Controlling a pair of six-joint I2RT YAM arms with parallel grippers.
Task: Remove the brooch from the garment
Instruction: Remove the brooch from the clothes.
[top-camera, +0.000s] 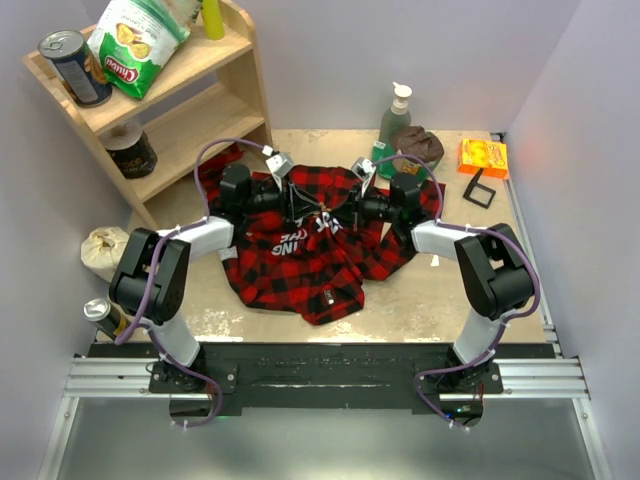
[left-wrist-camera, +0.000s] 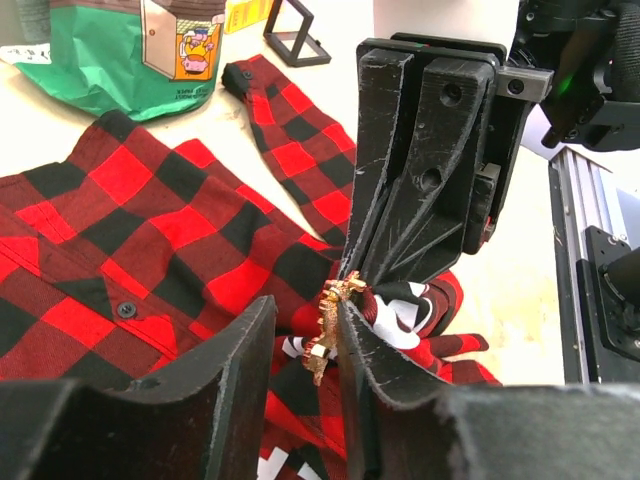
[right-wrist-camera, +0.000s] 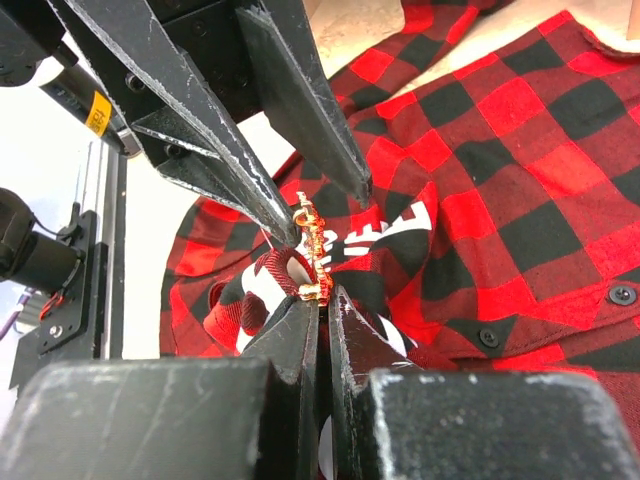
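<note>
Brooch (right-wrist-camera: 312, 248) sits inside spread left end effector (left-wrist-camera: 300, 335), right end effector (right-wrist-camera: 320, 303) pinching garment (right-wrist-camera: 520, 200).

Brooch (left-wrist-camera: 330, 318) on garment (top-camera: 300, 272); garment lies on table (top-camera: 425, 305).

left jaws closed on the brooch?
No: in the left wrist view the left gripper has its jaws standing apart, and the brooch lies against only one of them.

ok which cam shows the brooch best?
Right wrist. The brooch is close, sharp and seen whole, gold against the red shirt. Left wrist shows the brooch close too, but smaller and side-on. In top external it is too small to make out on the shirt.
</note>
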